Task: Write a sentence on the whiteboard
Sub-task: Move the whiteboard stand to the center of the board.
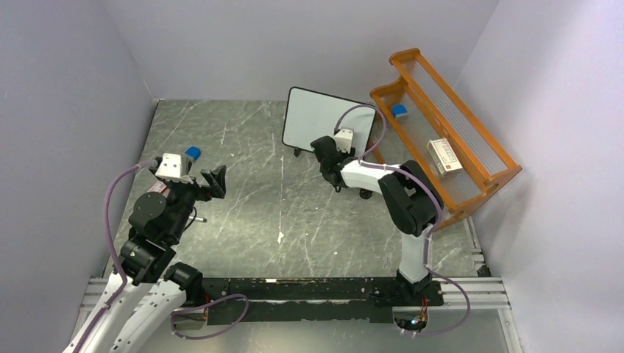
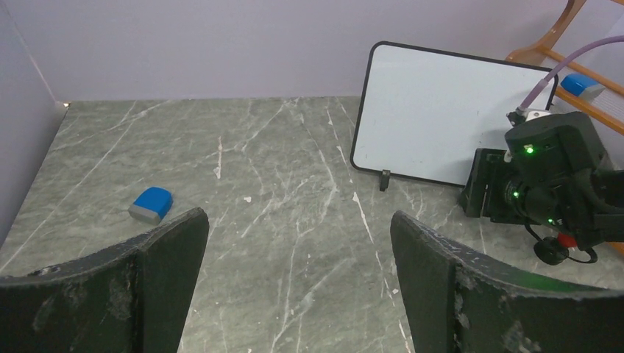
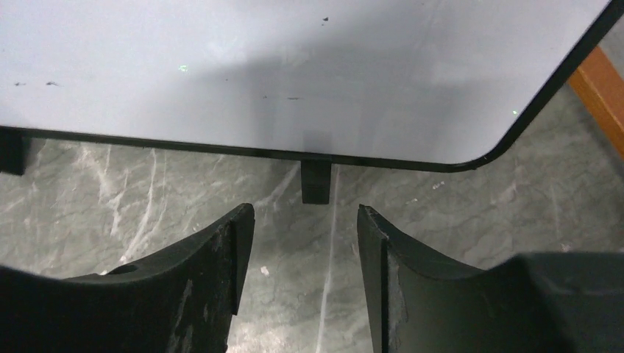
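Points the right gripper low at the whiteboard, fingers parted to a moderate gap and gripping nothing, with only marbled tabletop showing between them. Finds the board just ahead of those fingertips, upright and apart from them, its black-framed lower edge crossing above the gap. Lines up one small black foot directly ahead of the gap, resting on the tabletop, with a second one at the far left edge of the right wrist view. Shows a few tiny dark specks on the white face. Catches an orange rack ahead and to the right of the same gripper, just past the board's rounded lower corner. Carries the left gripper spread wide, clasping nothing, above the tabletop and well apart from the board, which stands ahead and to the right of it. Has a small blue block lying flat ahead and to the left of the left fingers, well below them and not touching. Puts the right arm's wrist to the right of the left gripper, close in front of the board's lower right corner.
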